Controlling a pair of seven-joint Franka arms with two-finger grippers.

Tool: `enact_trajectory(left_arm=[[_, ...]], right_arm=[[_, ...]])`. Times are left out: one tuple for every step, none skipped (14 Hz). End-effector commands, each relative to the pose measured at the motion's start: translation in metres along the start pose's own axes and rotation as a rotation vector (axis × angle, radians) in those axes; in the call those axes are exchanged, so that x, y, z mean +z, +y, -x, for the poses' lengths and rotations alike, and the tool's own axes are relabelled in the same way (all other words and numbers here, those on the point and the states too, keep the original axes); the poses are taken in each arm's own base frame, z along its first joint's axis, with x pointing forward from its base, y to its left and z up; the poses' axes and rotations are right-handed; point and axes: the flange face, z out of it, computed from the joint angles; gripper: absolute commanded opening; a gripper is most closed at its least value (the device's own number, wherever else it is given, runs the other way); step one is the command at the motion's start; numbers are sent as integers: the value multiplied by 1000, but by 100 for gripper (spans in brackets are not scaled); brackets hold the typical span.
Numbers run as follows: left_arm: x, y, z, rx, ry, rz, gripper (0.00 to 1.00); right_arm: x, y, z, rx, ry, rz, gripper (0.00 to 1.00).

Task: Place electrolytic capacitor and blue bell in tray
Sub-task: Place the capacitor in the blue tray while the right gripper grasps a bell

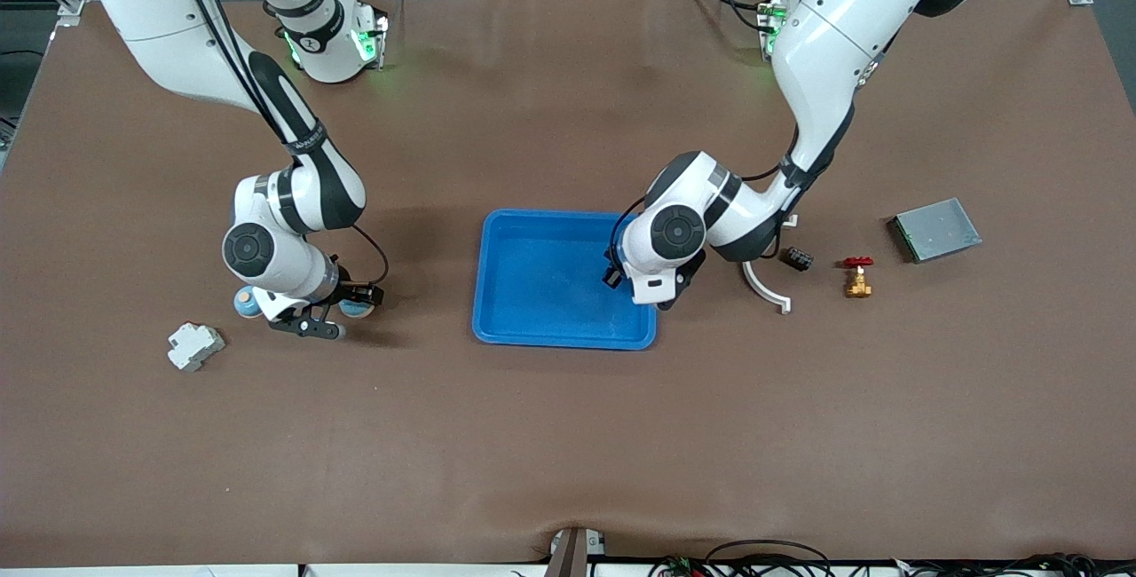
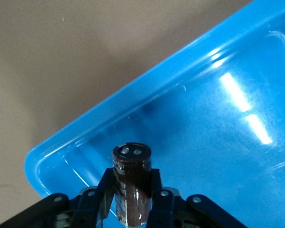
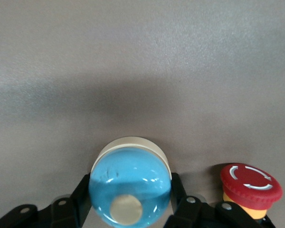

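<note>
My left gripper (image 1: 614, 270) (image 2: 131, 191) is shut on the electrolytic capacitor (image 2: 130, 166), a dark brown cylinder held on its side. It hangs just above the floor of the bright-blue tray (image 1: 568, 339) (image 2: 147, 80), near the corner at the left arm's end. My right gripper (image 1: 307, 325) (image 3: 129, 199) is low at the table toward the right arm's end. Its fingers (image 3: 80, 199) are closing on both sides of the blue bell (image 3: 130, 183), a blue dome on a cream base. In the front view the right hand hides most of the bell.
A red emergency button (image 3: 251, 183) stands right beside the bell. A white breaker (image 1: 193, 346) lies nearer the front camera than the right gripper. Toward the left arm's end lie a white curved piece (image 1: 765, 288), a black block (image 1: 796, 258), a brass valve (image 1: 857, 279) and a grey box (image 1: 934, 229).
</note>
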Motion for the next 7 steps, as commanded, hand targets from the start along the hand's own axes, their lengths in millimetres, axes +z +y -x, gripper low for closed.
enact_trajectory(left_arm=[[-10,5,-1,-16,23,19,100],[-17,6,-3,-35,24,29,100],[-28,9,-5,-50,31,50,100],[-40,11,-8,-70,34,67,100],[-55,11,-12,-77,45,82,100],[-75,9,-21,-89,64,98,100],[-93,6,-25,-94,80,98,100]], right_arm=[[1,0,-4,-50,6,6,18],[1,1,-5,-50,8,6,11],[0,-1,-4,-55,9,5,6],[0,-2,-4,-57,6,7,2],[-3,-5,-5,-55,6,6,2],[-7,-7,-8,-49,10,5,2],[-11,-10,-6,-50,-3,8,2]])
